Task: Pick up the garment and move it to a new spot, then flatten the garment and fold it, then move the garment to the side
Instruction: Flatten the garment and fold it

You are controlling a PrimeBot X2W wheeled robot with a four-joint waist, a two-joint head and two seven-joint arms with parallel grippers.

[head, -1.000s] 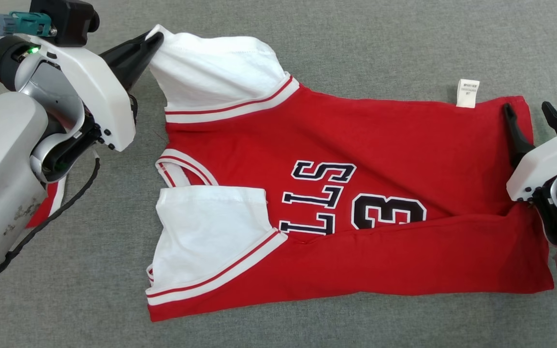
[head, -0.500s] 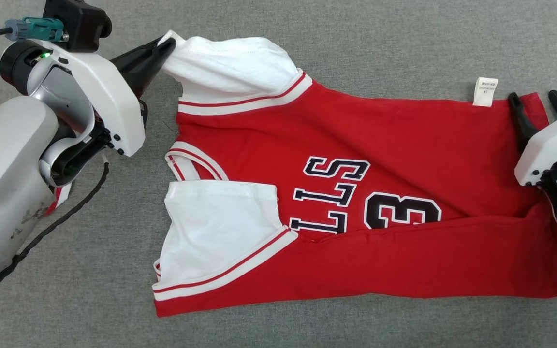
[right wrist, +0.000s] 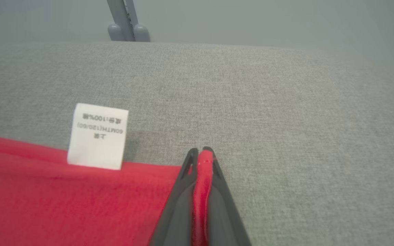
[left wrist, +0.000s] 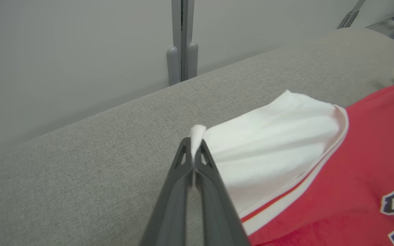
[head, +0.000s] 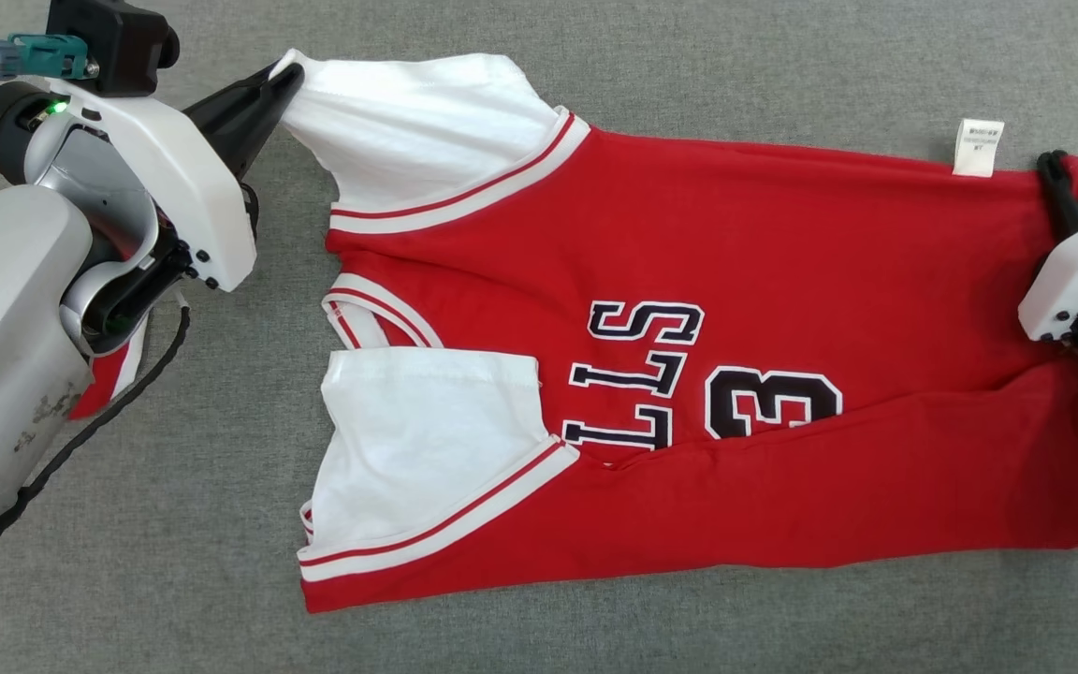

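Two grippers were on the cloth at this entry. The red jersey garment with white short sleeves lay spread on the grey woven fabric surface, with the neck toward the robot's left and the hem toward its right. Its near long edge was folded up over the body.

The left gripper was clenched on the tip of the far white sleeve. In the left wrist view its fingers were pressed together with a nub of white cloth between the tips. The right gripper was clenched on the far hem corner, and the right wrist view showed a red fold pinched between its fingers.

Surroundings: a black cable trailed beside the left forearm. A red-and-white scrap showed under that forearm; I could not tell what it was. A grey upright post stood behind the surface.

Writing: dark white-outlined letters "LLS" and the numeral "3" lay sideways, their lower part covered by the fold. A white care label stuck out from the far edge near the right gripper. It read, inverted, "100%" and "60MTH(120/60)".
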